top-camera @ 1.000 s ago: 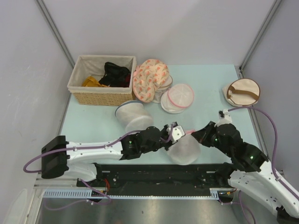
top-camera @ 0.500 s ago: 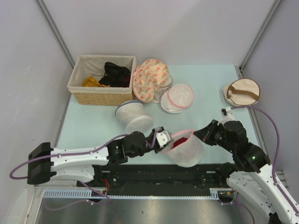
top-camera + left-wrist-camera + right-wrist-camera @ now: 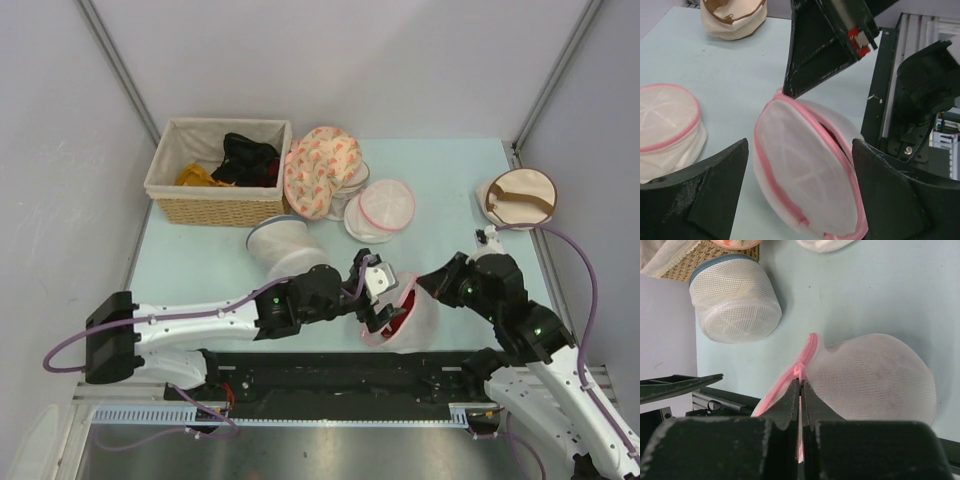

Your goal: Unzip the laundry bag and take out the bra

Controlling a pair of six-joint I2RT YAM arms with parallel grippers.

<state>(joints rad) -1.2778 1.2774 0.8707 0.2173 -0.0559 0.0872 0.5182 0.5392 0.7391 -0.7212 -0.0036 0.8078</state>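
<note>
Your laundry bag lies on its side at the near edge of the counter, about midway between left and right, with one arm on each side of it. Its pink zipper band stands partly open. Through the gap you can see the red of the bra, which is inside the bag. From the left wrist view only a thin red sliver shows at the slit.

Your right end effector meets the bag from the right. Its fingers are pressed together, pinching the pink band at the bag's rim.

Your left end effector is at the bag's left side, by the open mouth. Its fingers are spread wide with the bag between them. One finger has bare counter between it and the mesh. Whether the other touches the mesh, you cannot tell.

Just beyond the left end effector, a white mesh cylinder lies tilted on the counter. A wicker basket stands at the far left and holds a black garment and a yellow cloth. A peach floral bag leans against the basket's right side. A pink-rimmed mesh pouch sits just right of the floral bag. A beige pouch with brown trim rests near the right edge, well apart from the rest.
</note>
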